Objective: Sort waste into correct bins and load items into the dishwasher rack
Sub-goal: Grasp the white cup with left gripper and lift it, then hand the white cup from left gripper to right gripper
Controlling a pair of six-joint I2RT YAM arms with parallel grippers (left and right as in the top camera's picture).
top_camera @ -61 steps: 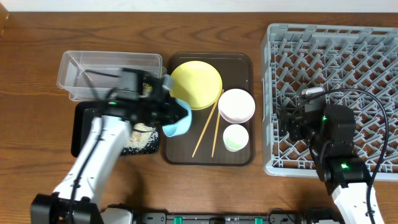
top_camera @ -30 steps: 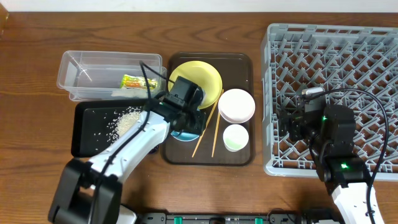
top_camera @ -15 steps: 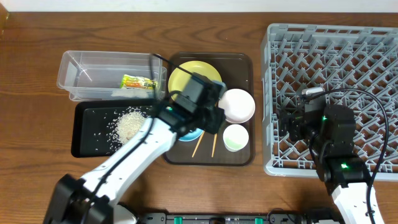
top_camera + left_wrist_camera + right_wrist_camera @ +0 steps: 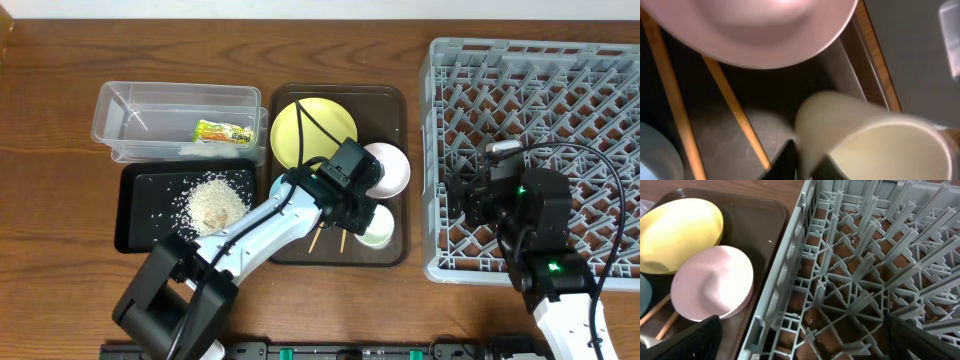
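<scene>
My left gripper point(image 4: 362, 212) is over the brown serving tray point(image 4: 398, 100), and its jaws pinch the wall of the pale cup point(image 4: 380, 230). In the left wrist view the gripper point(image 4: 805, 157) has one finger inside the cup point(image 4: 870, 140) and one outside. The white bowl point(image 4: 388, 168), the yellow plate point(image 4: 303, 130) and two chopsticks point(image 4: 735, 112) lie beside it. The blue bowl point(image 4: 652, 155) is hidden under the arm in the overhead view. The wrapper point(image 4: 224, 131) lies in the clear tub point(image 4: 150, 105). The rice point(image 4: 215, 200) is on the black tray point(image 4: 140, 220). My right gripper point(image 4: 465, 205) is open and empty over the grey rack point(image 4: 540, 90).
In the right wrist view the gripper point(image 4: 805, 340) hangs over the rack's left edge point(image 4: 790, 280). The white bowl point(image 4: 712, 282) and the yellow plate point(image 4: 680, 232) show just left of the rack wall. Bare wooden table surrounds the trays.
My left arm left the black tray, where the rice now lies, set the blue bowl on the brown tray, and moved right to the cup. The right arm stayed still.
</scene>
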